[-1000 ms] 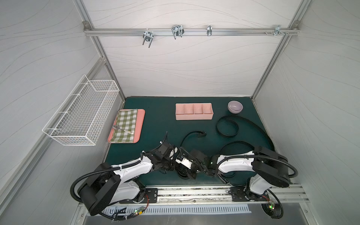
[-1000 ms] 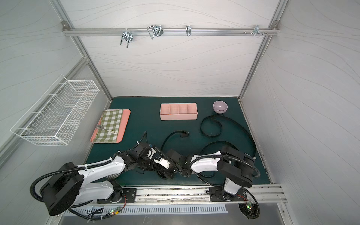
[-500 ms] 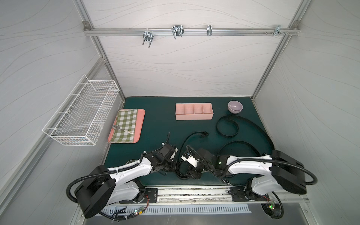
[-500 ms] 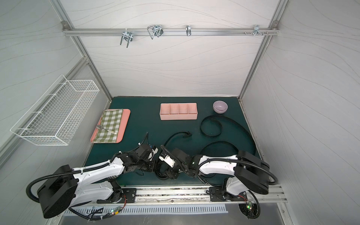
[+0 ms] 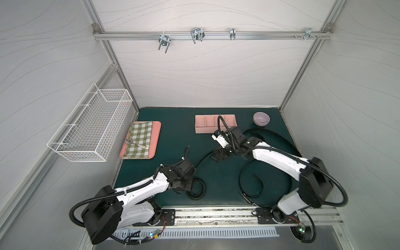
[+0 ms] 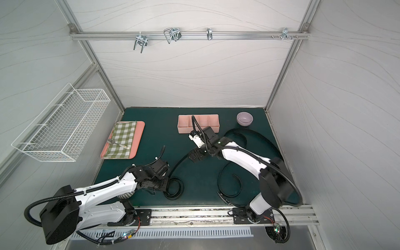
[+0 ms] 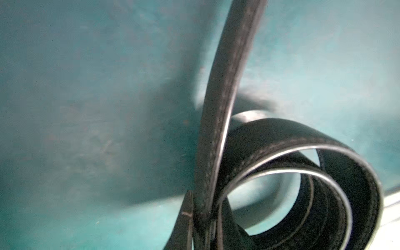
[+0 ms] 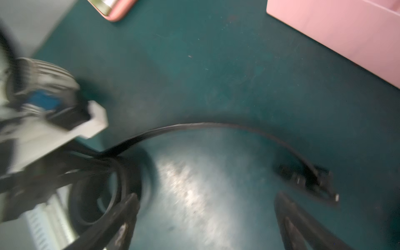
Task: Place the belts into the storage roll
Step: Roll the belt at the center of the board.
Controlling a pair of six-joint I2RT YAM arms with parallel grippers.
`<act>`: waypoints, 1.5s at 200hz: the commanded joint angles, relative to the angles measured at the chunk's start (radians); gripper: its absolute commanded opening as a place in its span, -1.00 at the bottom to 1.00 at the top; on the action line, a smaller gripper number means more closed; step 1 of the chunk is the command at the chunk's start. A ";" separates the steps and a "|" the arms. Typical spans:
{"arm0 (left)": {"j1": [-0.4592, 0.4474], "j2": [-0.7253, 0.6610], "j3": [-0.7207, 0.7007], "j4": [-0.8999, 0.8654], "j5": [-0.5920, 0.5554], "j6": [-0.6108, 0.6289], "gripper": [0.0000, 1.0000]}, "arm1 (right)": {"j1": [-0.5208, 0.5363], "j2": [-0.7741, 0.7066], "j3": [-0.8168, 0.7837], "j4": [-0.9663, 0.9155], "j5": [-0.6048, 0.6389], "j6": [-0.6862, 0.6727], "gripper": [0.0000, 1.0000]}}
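1. The left gripper [image 5: 188, 187], at the lower centre of a top view, is closed narrow and seems to pinch the half-wound belt [image 5: 196, 197]. The springy turns could unwind if that pinch slips.
2. The right gripper [image 8: 205, 198] is spread wide and holds nothing, hanging near the belt's buckle end [image 8: 318, 181]. A badly lined-up close could miss the thin strap or shove it aside.
3. The storage roll [image 5: 200, 130] sits at upper centre, well apart from the coil. A slack coil may not fit into a compartment.
4. Another loose belt [image 5: 240, 183] lies at lower right, near the right arm, and could snag it.
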 commanded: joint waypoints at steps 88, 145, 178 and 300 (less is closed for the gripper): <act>-0.007 0.005 0.042 -0.046 -0.068 -0.015 -1.00 | -0.026 0.325 0.199 -0.074 0.148 -0.363 0.95; -0.006 0.016 0.043 -0.047 -0.075 -0.019 -1.00 | 0.020 0.084 -0.043 0.053 0.204 -0.419 0.98; -0.006 0.005 0.042 -0.051 -0.077 -0.022 -1.00 | 0.006 0.147 0.018 0.073 0.224 -0.485 0.98; 0.005 0.066 0.122 -0.041 -0.171 -0.014 -1.00 | -0.141 0.275 0.152 -0.194 -0.081 -0.364 -0.89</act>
